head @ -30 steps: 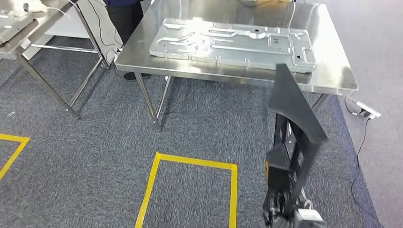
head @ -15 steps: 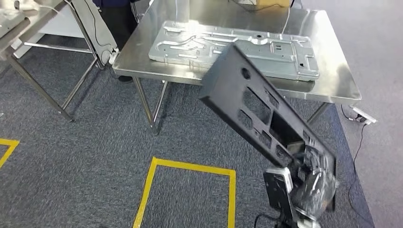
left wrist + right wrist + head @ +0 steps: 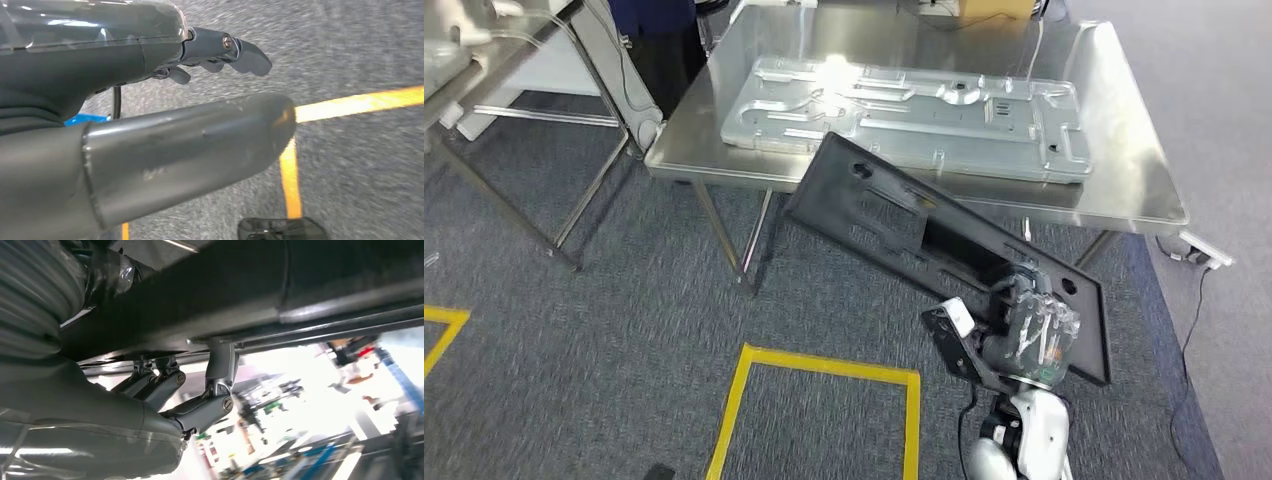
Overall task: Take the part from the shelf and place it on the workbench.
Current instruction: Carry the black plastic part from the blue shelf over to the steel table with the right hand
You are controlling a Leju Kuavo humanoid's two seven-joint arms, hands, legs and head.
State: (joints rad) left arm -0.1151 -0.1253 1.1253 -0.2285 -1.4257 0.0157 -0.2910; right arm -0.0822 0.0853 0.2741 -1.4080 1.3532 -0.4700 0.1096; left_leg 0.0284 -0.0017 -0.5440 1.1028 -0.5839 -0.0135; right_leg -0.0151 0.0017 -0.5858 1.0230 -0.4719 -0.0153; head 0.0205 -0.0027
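Observation:
The part is a long flat black plastic panel (image 3: 904,225) with cut-outs, held tilted in the air in front of the steel workbench (image 3: 1124,190). My right hand (image 3: 1029,335) grips its near end; in the right wrist view the fingers (image 3: 210,400) hook up against the panel's dark underside (image 3: 240,295). The panel's far end overlaps the workbench's front edge in the head view. My left hand (image 3: 150,100) hangs over the carpet, fingers apart, holding nothing.
A large silver stamped metal plate (image 3: 904,115) lies across the workbench. A person in dark clothes (image 3: 659,40) stands at the table's far left corner beside a steel shelf frame (image 3: 484,90). Yellow tape (image 3: 824,365) marks a box on the grey carpet.
The whole view shifted as I moved closer to the workbench. The panel swung from standing on edge to lying nearly flat, its far end tipping toward the table edge.

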